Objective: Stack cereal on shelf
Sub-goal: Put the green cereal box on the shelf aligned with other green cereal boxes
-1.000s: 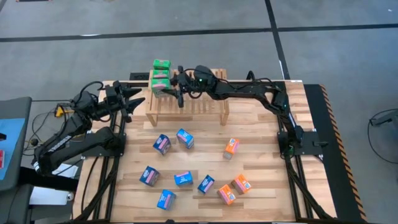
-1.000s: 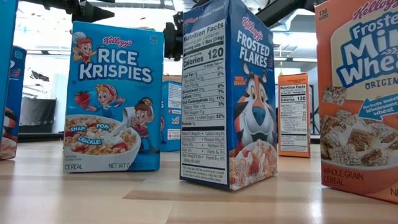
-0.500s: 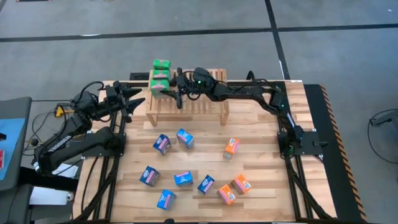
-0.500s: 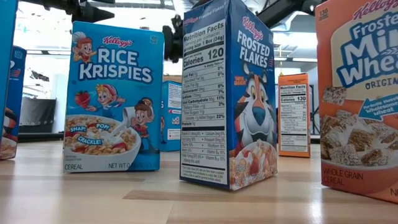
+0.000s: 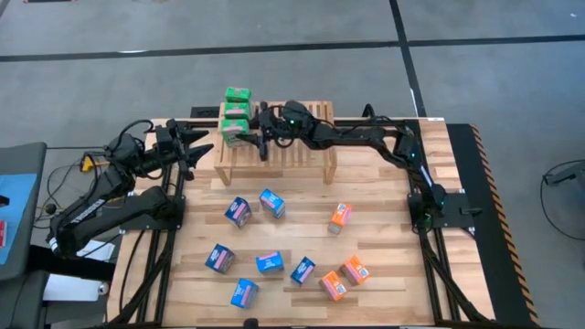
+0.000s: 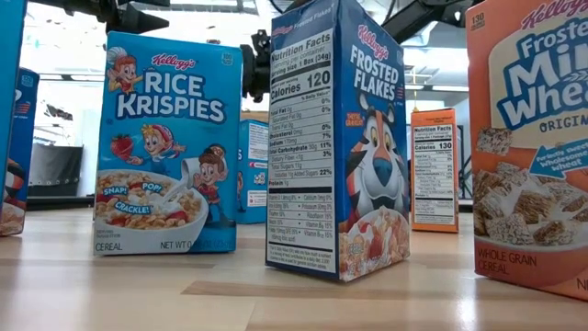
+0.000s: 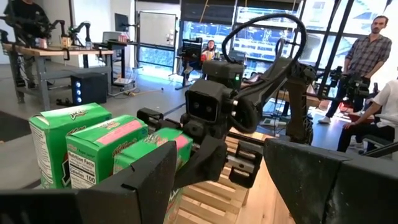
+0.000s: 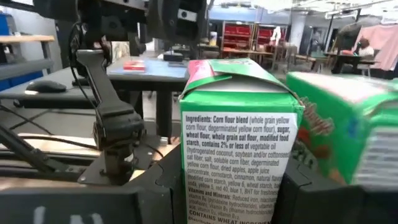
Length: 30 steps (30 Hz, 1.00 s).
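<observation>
The light-wood shelf (image 5: 292, 151) stands at the table's far middle. Two green cereal boxes (image 5: 236, 95) (image 5: 234, 112) stand upright at its left end, and show in the left wrist view too (image 7: 59, 140). My right gripper (image 5: 249, 132) reaches over the shelf from the right and is shut on a third green box (image 5: 235, 132) beside them. My left gripper (image 5: 203, 149) is open and empty, just left of the shelf, pointing at it (image 7: 217, 186). Several blue and orange boxes (image 5: 271, 203) lie loose on the table's near half. My right gripper pinches the third green box between its two fingers, one on each broad face (image 8: 193, 155); the narrow ingredients face (image 8: 239, 155) looks back at the wrist. The fingers (image 7: 205, 163) come level from the table's right. The box stays upright; its bottom is hidden.
Loose boxes spread over the near half: blue ones (image 5: 238, 211) (image 5: 219, 258) (image 5: 269, 263) and orange ones (image 5: 340, 216) (image 5: 355, 270). In the low view, Rice Krispies (image 6: 165, 147), Frosted Flakes (image 6: 340, 138) and Mini-Wheats (image 6: 533, 138) boxes stand close up. People stand in the room behind.
My right gripper has barely moved with the green box, keeping it beside the two green boxes on the shelf's left end. The box stays upright in the hold.
</observation>
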Each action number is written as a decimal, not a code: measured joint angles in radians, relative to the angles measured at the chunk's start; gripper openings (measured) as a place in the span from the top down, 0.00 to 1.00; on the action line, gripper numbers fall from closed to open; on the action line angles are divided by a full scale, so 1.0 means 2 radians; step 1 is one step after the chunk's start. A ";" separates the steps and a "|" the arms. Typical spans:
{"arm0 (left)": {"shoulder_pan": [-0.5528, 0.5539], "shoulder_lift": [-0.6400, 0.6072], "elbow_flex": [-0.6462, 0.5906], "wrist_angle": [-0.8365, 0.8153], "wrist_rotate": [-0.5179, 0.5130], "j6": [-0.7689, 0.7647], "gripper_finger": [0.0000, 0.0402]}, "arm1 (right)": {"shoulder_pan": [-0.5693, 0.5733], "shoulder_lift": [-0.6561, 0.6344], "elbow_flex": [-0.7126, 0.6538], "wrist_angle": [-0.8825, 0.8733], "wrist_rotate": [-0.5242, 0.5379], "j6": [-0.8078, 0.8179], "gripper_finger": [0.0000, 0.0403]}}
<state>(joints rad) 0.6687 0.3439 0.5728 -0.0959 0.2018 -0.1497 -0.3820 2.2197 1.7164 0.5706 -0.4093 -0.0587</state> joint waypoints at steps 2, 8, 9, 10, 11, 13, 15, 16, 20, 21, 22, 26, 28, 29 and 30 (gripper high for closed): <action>0.000 0.000 0.000 0.000 0.000 0.000 0.42 | -0.001 -0.010 0.000 -0.022 0.009 -0.011 0.59; 0.000 0.000 0.000 0.000 -0.005 0.000 0.42 | -0.005 -0.015 0.000 -0.019 0.010 -0.010 0.59; 0.000 0.000 0.000 0.000 -0.005 0.000 0.42 | -0.005 -0.015 0.000 -0.020 0.010 -0.010 0.59; 0.000 0.000 0.000 0.000 -0.006 0.000 0.42 | -0.005 -0.015 0.000 -0.023 0.010 -0.010 0.59; 0.000 0.000 0.000 0.000 -0.006 0.000 0.42 | -0.005 -0.015 0.000 -0.030 0.010 -0.010 0.59; 0.000 0.000 0.000 0.000 -0.008 -0.001 0.42 | -0.006 -0.014 0.000 -0.041 0.010 -0.010 0.59; 0.000 0.000 0.000 0.000 -0.009 -0.001 0.42 | -0.006 -0.010 0.000 -0.034 0.009 -0.009 0.59; 0.000 0.000 0.000 0.000 -0.009 -0.001 0.42 | -0.004 -0.006 0.000 -0.030 0.009 -0.009 0.59; 0.000 0.000 0.000 0.000 -0.010 -0.001 0.42 | -0.003 -0.005 0.001 -0.030 0.010 -0.010 0.59; 0.000 0.000 0.000 0.000 -0.010 0.000 0.42 | -0.003 -0.005 0.001 -0.030 0.010 -0.011 0.59; 0.000 0.000 0.000 0.000 -0.009 -0.001 0.42 | -0.003 -0.005 0.001 -0.030 0.010 -0.010 0.59; 0.000 0.000 0.000 0.000 -0.009 -0.001 0.42 | -0.007 -0.005 0.001 -0.030 0.009 0.000 0.59; 0.000 0.000 0.000 0.000 -0.009 -0.001 0.42 | -0.009 -0.005 0.001 -0.030 0.010 0.011 0.58; 0.000 0.000 0.000 0.000 -0.009 -0.001 0.42 | -0.010 -0.005 0.001 -0.031 0.010 0.018 0.57; 0.000 0.000 0.000 0.000 -0.009 -0.001 0.42 | -0.010 -0.004 0.001 -0.033 0.010 0.021 0.55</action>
<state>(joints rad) 0.6685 0.3443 0.5728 -0.0959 0.1831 -0.1516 -0.4023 2.2108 1.7187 0.5051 -0.3901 -0.0158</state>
